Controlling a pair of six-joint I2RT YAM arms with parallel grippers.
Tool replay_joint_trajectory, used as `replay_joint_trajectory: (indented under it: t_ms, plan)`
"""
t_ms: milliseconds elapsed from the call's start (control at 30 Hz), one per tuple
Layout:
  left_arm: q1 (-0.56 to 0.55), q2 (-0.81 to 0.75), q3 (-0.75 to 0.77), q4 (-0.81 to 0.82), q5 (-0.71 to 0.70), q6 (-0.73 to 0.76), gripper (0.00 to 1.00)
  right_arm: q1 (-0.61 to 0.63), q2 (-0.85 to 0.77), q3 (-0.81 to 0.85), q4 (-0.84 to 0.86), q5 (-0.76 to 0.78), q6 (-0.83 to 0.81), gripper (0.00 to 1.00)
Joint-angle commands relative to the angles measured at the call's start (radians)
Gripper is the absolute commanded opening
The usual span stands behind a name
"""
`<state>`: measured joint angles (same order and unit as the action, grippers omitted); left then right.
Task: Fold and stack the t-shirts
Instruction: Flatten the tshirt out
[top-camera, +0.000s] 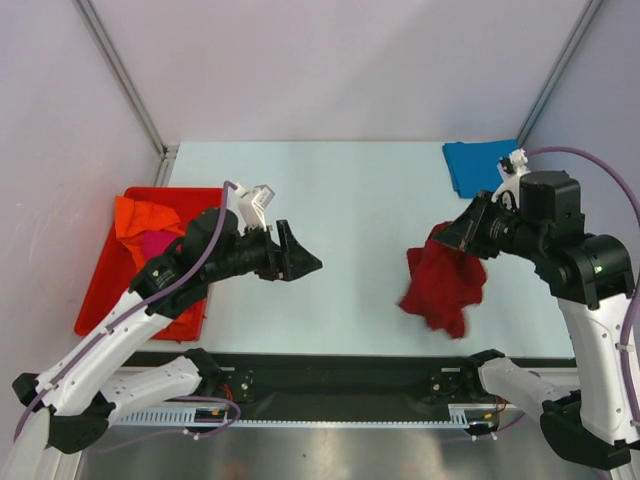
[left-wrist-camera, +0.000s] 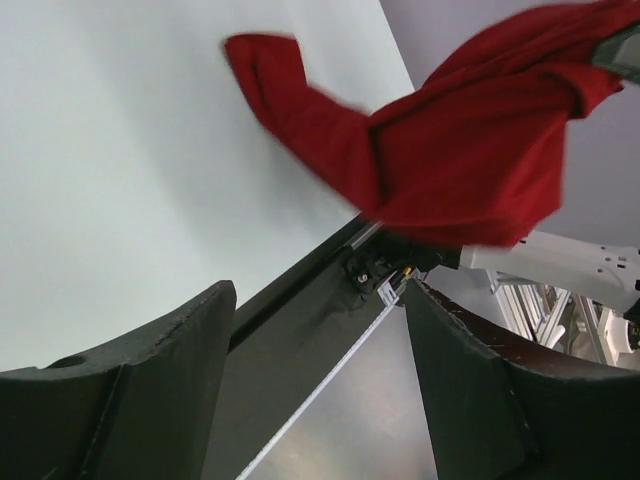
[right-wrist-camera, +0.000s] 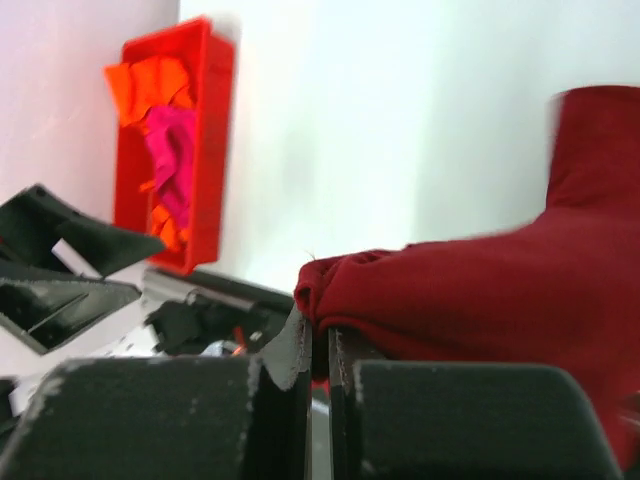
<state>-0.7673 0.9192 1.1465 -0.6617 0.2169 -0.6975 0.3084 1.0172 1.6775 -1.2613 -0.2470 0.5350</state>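
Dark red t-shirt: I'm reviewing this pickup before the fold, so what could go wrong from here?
1. The right jaws pinch only a small edge of the dark red t-shirt, which hangs bunched, so it may slip free.
2. The left jaws stand open and empty, apart from the shirt; with one grip it may land crumpled rather than flat.

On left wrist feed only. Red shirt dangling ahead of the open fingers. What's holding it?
Observer: The right gripper is shut on an edge of the dark red t-shirt.
Operator: Where are the other shirts?
Observer: An orange t-shirt and a magenta-pink t-shirt lie bunched in the red bin on the left side of the table.
Operator: Anything else out?
Observer: A blue t-shirt lies at the far right corner.
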Motion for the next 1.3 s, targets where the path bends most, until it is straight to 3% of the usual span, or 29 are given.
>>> replay_joint_trajectory:
  t_ms: [0,167,267,300,400,467,567,700,833,933,1067,1167,1267]
  plan:
    - [-0.015,-0.032,0.025,0.056,-0.013,0.043,0.74,0.015,-0.048,-0.07,0.129,-0.152,0.11,0.02]
    - [-0.015,-0.108,-0.001,0.022,-0.047,0.016,0.73,0.069,-0.048,-0.313,0.388,-0.259,0.197,0.06]
    - [-0.013,-0.144,-0.017,-0.033,-0.066,0.012,0.73,0.124,0.018,-0.389,0.462,-0.296,0.188,0.2]
    - [-0.013,-0.152,-0.022,-0.05,-0.086,0.009,0.73,0.144,0.035,-0.391,0.462,-0.29,0.171,0.4]
    - [-0.015,-0.18,-0.037,-0.104,-0.105,0.007,0.77,0.193,0.073,-0.363,0.381,-0.198,0.108,0.69]
    - [-0.015,-0.184,-0.06,-0.122,-0.091,0.01,0.79,0.192,0.037,-0.371,0.337,-0.128,0.083,0.79]
    - [-0.021,-0.178,-0.108,-0.118,-0.059,-0.005,0.78,0.187,0.006,-0.43,0.235,-0.029,0.075,0.8]
    - [-0.09,-0.106,-0.131,-0.078,-0.094,-0.019,0.77,0.187,-0.045,-0.605,0.249,-0.023,0.105,0.79]
    - [-0.203,0.109,-0.058,-0.05,-0.178,0.0,0.76,0.169,-0.069,-0.719,0.287,-0.003,0.109,0.78]
    - [-0.205,0.205,0.042,-0.127,-0.258,-0.039,0.71,0.181,-0.048,-0.768,0.377,-0.055,0.147,0.73]
    - [-0.205,0.131,0.027,-0.087,-0.327,-0.068,0.7,0.282,-0.005,-0.747,0.488,0.011,0.189,0.7]
    - [-0.202,0.072,-0.011,-0.108,-0.364,-0.068,0.7,0.356,0.076,-0.705,0.471,0.077,0.169,0.58]
    - [-0.198,0.012,-0.057,-0.153,-0.382,-0.082,0.7,0.403,0.145,-0.664,0.447,0.15,0.145,0.56]
